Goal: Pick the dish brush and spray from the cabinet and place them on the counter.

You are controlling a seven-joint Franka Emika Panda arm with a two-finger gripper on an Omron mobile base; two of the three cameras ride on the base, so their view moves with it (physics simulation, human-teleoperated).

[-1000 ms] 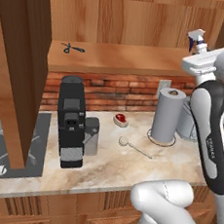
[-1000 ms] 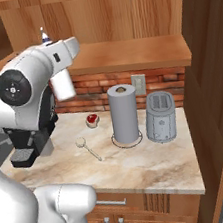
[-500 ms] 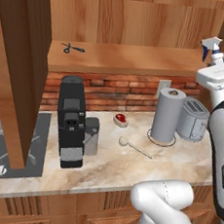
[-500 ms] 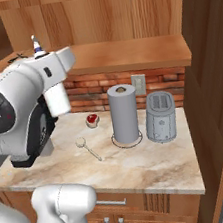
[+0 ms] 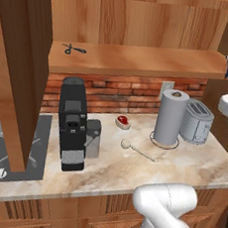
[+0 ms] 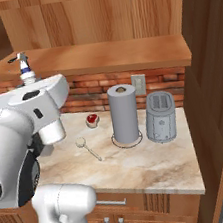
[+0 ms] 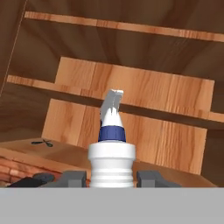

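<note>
arm swinging further right with spray, gripper clamping it upright, clear of shelf, brush lying on counter

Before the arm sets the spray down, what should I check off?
1. Spray between the pincer fingers: ok.
2. Spray upright, nozzle on top: ok.
3. Spray out past the cabinet shelf: ok.
4. Bare counter in front of the paper towel roll and toaster: ok.
5. Dish brush already on the counter: ok.
6. Pincer above a free spot: cannot tell.
</note>
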